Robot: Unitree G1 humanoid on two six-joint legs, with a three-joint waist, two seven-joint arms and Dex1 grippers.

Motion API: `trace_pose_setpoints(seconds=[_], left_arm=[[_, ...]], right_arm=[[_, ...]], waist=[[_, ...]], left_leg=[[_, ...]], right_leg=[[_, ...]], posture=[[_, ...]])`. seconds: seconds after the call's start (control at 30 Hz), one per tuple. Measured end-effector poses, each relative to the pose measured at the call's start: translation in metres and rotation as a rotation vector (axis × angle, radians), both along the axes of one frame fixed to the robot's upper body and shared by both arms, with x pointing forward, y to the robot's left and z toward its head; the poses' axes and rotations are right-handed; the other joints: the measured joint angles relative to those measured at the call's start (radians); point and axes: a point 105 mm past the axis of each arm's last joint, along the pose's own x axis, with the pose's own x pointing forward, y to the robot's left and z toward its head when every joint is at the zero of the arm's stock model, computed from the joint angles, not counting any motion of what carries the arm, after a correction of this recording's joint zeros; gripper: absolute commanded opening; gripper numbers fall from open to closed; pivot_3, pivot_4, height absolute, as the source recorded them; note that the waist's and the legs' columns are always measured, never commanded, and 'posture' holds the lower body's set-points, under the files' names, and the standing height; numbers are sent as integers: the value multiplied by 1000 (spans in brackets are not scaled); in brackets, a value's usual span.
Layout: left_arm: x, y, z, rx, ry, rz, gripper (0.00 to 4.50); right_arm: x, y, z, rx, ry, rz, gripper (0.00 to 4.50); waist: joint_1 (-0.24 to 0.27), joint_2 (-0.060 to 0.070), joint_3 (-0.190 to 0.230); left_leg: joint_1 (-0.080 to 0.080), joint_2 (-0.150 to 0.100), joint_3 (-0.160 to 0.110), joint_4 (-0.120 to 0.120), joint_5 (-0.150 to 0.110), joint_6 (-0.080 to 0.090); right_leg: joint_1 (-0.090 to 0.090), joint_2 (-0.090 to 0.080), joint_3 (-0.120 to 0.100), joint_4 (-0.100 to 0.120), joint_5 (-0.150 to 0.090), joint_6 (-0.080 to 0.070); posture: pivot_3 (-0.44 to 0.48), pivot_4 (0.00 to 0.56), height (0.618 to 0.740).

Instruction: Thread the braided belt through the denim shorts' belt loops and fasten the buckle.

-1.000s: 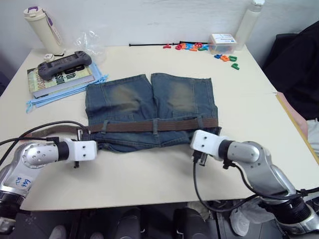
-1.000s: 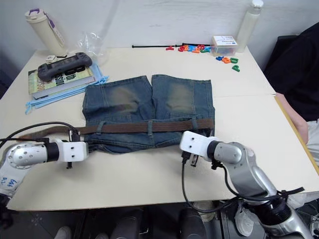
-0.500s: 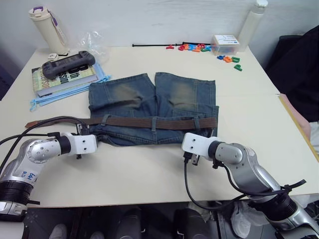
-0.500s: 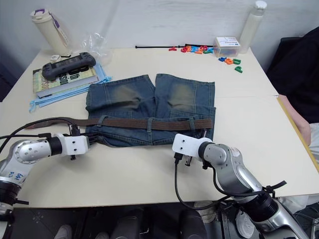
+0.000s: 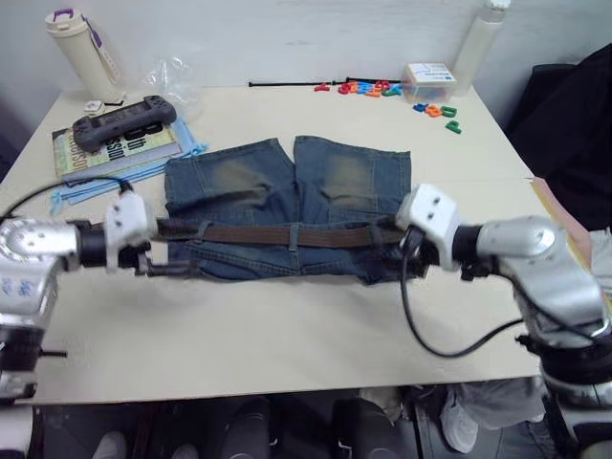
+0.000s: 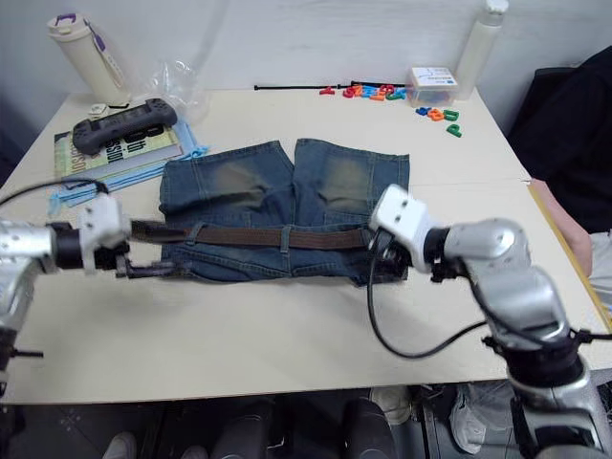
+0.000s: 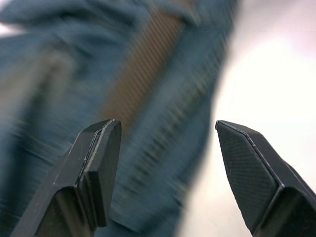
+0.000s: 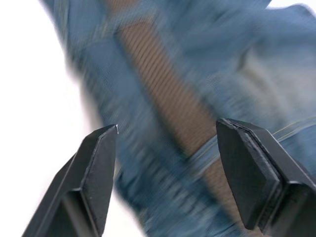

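Braided belt (image 5: 287, 234) through three belt loops (image 5: 293, 235), one denim shorts (image 5: 287, 206).

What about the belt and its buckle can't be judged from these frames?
- Buckle: hidden, in the head views the right gripper covers that end of the braided belt.
- Belt's other end: hidden behind the left gripper.
- Belt loops: too small to confirm threading; wrist views blurred.

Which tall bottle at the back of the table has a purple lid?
The cream bottle at the back left corner, behind the book. Its lid and strap are purple. The other bottle, at the back right by the coloured letters, is plain white.
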Motion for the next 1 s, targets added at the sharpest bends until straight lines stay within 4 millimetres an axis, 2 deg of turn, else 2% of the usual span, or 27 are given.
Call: trace_pose_setpoints(seconds=[0.1,0.23,0.3,0.4,0.53,0.63,0.7,0.8,0.87,0.97,1.0], left_arm=[[14,10,0,-100,73,47,3411],[31,12,-14,-204,200,86,3411],[39,14,-19,-251,239,116,3411],[53,9,-23,-308,283,153,3411],[58,9,-34,-326,350,187,3411],[56,8,-54,-283,420,205,3411],[57,8,-54,-255,415,203,3411],[59,9,-56,-217,403,213,3411],[61,9,-58,-204,390,228,3411],[64,8,-59,-183,371,240,2519],[65,9,-59,-178,364,248,2187]], right_arm=[[26,-15,5,85,76,-104,3443],[49,-27,-13,149,210,-198,3443],[59,-28,-21,192,279,-226,3443],[71,-29,-30,218,343,-257,3443],[77,-31,-38,223,381,-263,3443],[75,-29,-46,216,427,-243,3443],[75,-27,-47,214,438,-232,3443],[74,-23,-47,207,443,-214,2718],[74,-21,-48,203,448,-207,1816],[73,-18,-50,200,452,-198,307],[73,-17,-50,199,451,-197,15]], waist=[[-2,0,0],[-1,-1,1],[-1,-1,1],[-3,-2,1],[-6,-2,1],[-7,-2,1],[-7,-2,1],[-10,-2,1],[-10,-2,1],[-9,-2,1],[-9,-1,1]], left_leg=[[0,0,3,0,2,-2],[-8,-1,8,2,4,-3],[-15,0,8,8,5,-2],[-16,0,10,11,5,-1],[-16,0,11,13,3,1],[-16,0,11,15,2,1],[-16,1,11,16,2,1],[-15,1,11,16,1,0],[-14,1,12,16,1,0],[-14,1,12,17,1,0],[-14,1,12,17,1,0]], right_leg=[[-1,4,0,1,0,0],[-11,6,2,9,0,1],[-16,7,2,12,0,1],[-16,7,3,12,1,3],[-16,6,5,12,1,3],[-16,6,5,12,2,4],[-16,6,5,12,2,4],[-16,5,7,12,2,4],[-16,4,7,12,2,4],[-16,2,7,13,2,3],[-16,0,7,13,2,3]], posture=[[0,150,713],[0,150,713],[0,150,713],[0,150,713],[0,150,713],[0,150,713],[0,150,713],[0,150,713],[0,150,713],[0,150,713],[0,150,713]])
